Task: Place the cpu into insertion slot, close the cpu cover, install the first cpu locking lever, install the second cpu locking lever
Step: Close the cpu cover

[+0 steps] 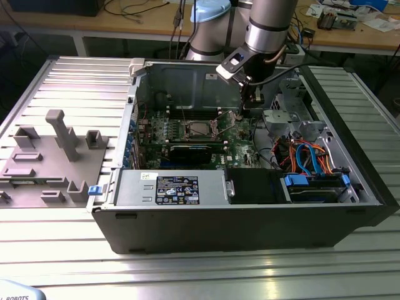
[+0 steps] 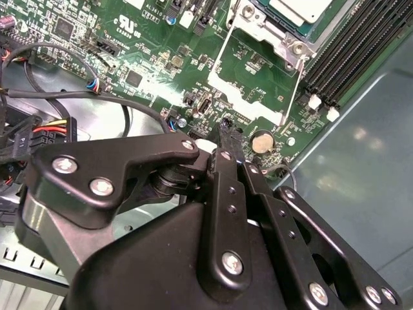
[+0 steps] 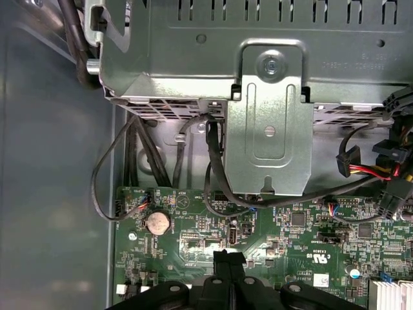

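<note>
Cpu [image 2: 303, 8] lies in the insertion slot [image 2: 277, 35] on the green board [image 3: 290, 242], inside the open computer case [image 1: 250, 215]. Exterior view's left: grey fixture [image 1: 59, 134] on the slatted counter [image 1: 75, 81]. Mid-case: cpu cover [image 2: 255, 104] swung open, off the slot. Just right of it: my jaws, together and empty, above the board. Far right: blue cables [image 1: 309, 156].
</note>
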`<state>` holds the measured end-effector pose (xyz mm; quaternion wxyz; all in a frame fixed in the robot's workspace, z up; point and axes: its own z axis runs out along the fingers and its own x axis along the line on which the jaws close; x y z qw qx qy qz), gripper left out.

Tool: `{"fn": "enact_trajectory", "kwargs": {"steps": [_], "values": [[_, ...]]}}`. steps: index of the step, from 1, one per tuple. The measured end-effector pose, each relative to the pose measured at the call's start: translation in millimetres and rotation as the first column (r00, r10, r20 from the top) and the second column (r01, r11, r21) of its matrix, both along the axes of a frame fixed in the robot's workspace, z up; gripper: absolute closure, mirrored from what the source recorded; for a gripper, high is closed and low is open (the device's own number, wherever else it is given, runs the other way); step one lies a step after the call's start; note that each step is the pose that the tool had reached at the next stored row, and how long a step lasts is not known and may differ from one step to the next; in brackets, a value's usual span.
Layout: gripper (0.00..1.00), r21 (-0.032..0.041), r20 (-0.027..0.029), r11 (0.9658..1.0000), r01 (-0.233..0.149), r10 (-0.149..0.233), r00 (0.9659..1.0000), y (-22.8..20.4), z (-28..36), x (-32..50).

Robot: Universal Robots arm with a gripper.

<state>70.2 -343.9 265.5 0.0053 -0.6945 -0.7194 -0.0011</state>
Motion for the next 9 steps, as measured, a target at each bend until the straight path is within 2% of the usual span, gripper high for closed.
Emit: {"fn": "enact_trajectory", "kwargs": {"steps": [9], "values": [[0.89,0.0002,0.0,1.0,0.0,0.0,1.0,0.0,-3.0,0.5]]}}
